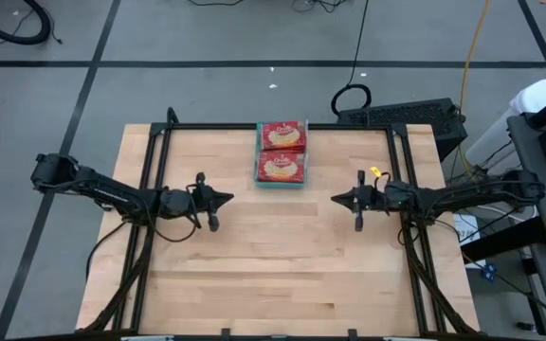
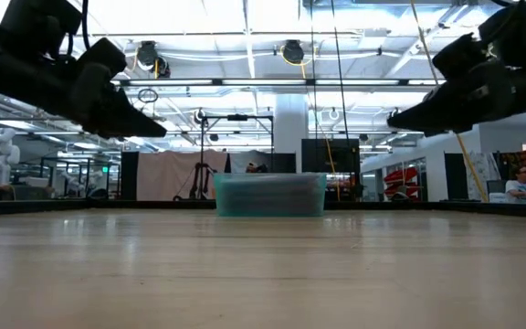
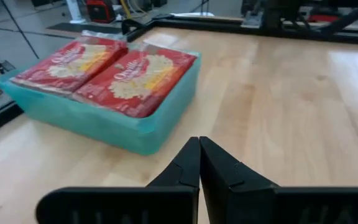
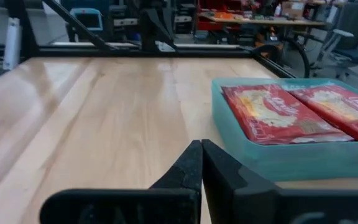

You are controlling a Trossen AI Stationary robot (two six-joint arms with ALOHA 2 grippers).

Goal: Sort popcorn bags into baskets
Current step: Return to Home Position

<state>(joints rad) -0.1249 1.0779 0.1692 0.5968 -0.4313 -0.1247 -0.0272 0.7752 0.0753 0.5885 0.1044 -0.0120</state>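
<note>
A teal basket (image 1: 282, 183) stands at the table's far middle, filled with red popcorn bags (image 1: 282, 152) lying flat, two showing on top. The left wrist view shows the basket (image 3: 129, 134) and bags (image 3: 135, 78); so does the right wrist view, basket (image 4: 291, 158) and bags (image 4: 272, 115). My left gripper (image 1: 230, 200) hovers shut to the left of the basket and nearer than it, holding nothing. My right gripper (image 1: 335, 199) hovers shut to its right, also with nothing in it. Both point toward the table's middle.
A black frame (image 1: 282, 126) runs along the table's far edge and down both sides. Bare wood lies between the grippers and across the near half. A keyboard (image 1: 401, 116) sits off the table's right side. A person sits far off in the room (image 2: 521, 185).
</note>
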